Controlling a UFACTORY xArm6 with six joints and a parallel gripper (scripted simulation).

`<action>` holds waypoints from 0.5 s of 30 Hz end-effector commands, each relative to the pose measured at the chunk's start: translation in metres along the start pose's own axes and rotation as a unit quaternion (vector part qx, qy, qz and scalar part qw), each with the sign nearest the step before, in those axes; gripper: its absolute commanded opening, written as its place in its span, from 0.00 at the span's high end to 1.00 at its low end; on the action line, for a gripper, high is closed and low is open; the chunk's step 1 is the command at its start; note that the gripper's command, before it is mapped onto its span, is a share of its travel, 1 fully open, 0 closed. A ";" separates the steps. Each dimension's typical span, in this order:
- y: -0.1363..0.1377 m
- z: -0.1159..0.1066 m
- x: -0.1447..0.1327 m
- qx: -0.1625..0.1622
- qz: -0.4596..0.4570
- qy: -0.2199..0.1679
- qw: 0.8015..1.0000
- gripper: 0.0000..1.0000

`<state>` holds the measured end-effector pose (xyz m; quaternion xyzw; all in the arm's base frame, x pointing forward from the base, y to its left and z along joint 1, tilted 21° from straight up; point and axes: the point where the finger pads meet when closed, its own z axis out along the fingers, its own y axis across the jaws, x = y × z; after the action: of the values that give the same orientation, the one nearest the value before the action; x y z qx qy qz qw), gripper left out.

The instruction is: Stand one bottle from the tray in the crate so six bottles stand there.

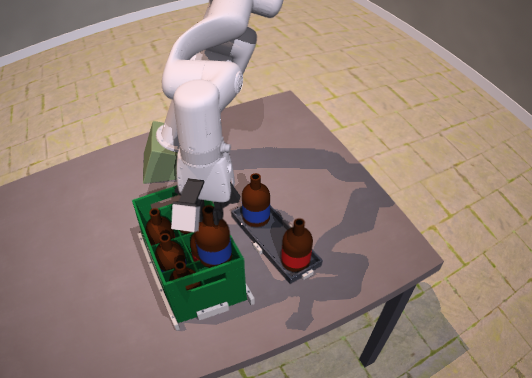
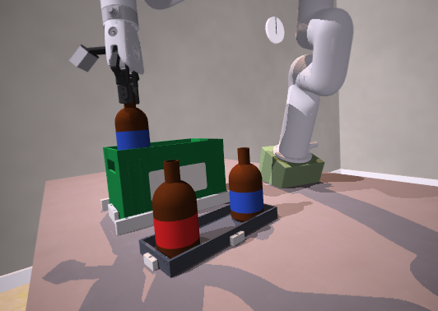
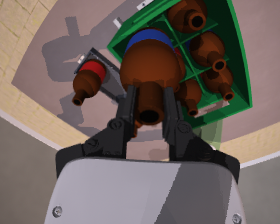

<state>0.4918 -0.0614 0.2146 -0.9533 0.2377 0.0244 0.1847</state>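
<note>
My gripper [image 3: 149, 97] is clamped on the neck of the blue bottle [image 2: 132, 130] — it hangs upright straight below me, base partly sunk into the crate [image 2: 165, 175] — with the tray [image 2: 255, 218] beyond.

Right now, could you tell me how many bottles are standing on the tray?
2: a blue-banded bottle at the tray's end nearer the arm base, a red-banded bottle at the other end. The gripper holds a third over the crate.
</note>
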 end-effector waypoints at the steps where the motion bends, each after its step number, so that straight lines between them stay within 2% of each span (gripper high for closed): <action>1: -0.001 -0.001 0.001 0.000 0.000 0.002 1.000 1.00; 15: -0.001 0.008 0.001 0.000 0.000 0.002 1.000 1.00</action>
<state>0.4920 -0.0588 0.2078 -0.9533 0.2377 0.0248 0.1847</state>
